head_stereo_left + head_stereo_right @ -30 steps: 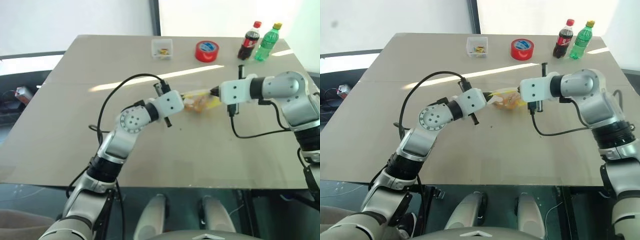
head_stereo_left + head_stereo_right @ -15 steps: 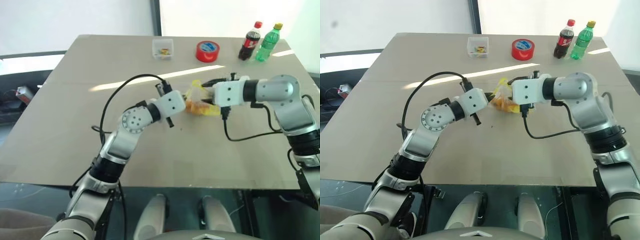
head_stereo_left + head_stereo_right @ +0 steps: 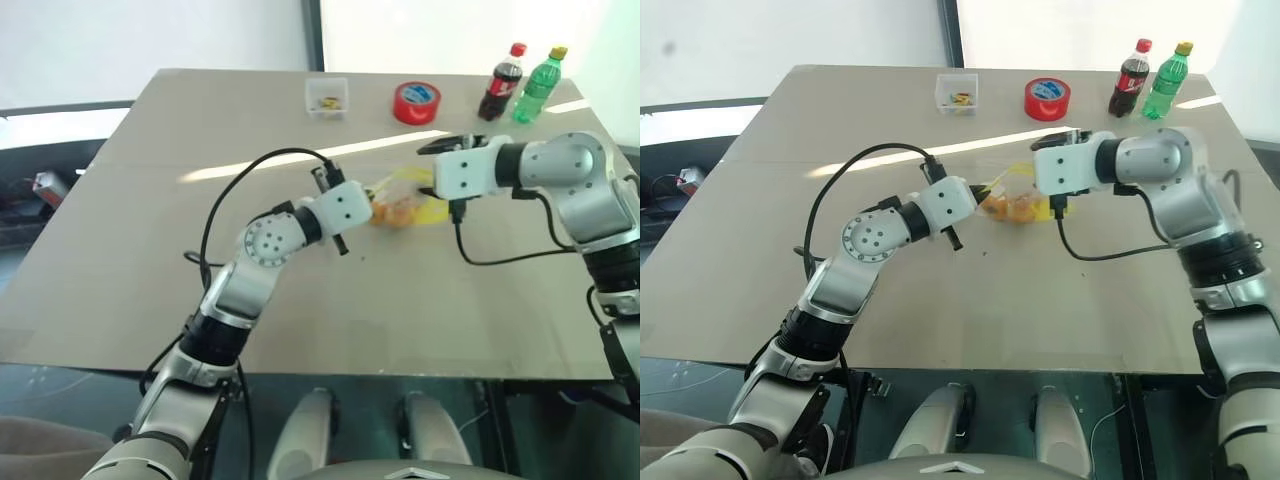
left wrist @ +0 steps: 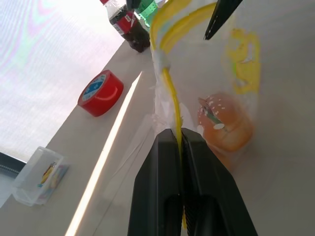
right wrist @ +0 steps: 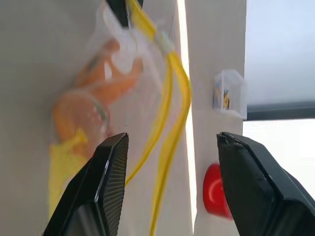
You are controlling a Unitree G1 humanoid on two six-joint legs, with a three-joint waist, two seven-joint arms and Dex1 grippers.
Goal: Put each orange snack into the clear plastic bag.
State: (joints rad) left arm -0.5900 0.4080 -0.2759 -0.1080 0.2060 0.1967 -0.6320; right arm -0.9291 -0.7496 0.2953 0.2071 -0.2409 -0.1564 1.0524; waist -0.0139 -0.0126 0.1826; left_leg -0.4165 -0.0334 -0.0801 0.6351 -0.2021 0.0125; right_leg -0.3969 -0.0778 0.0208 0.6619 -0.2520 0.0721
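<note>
Orange snacks (image 5: 88, 105): both inside the clear plastic bag (image 3: 405, 200), at mid-table.
Bag: mouth open, held up by its yellow strip.
Left gripper (image 4: 178, 135): pressed together, pinching the strip.
Right gripper (image 5: 170, 147): spread wide, just beside the bag, holding nothing.
</note>
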